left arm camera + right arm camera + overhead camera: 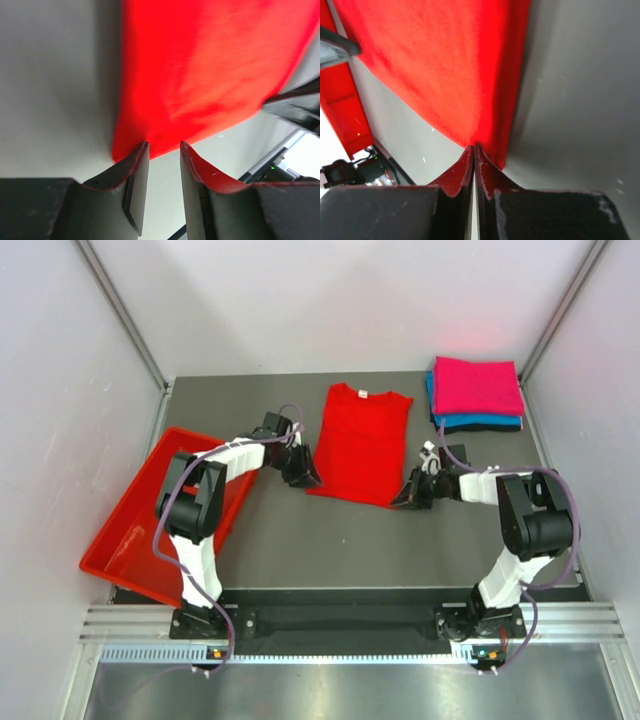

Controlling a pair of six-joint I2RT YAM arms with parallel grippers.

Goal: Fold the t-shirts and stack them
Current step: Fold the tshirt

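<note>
Your bright red cloth t-shirt (360, 445) runs away lengthwise: left jaws released at its near-left corner, right jaws clenched opposite.

Mid-table: red tee (358, 445) laid flat, neck w/ white label at far end, hem toward near edge, sleeves tucked in so outline approx. rectangular, slightly tilted. Smooth cloth, few soft creases. Far right corner: folded stack, magenta tee (478, 386) on top, teal tee (480, 421) under it w/ edges showing, black tee (483, 429) at bottom, only a thin sliver visible. Only slightly apart from red tee.
</note>
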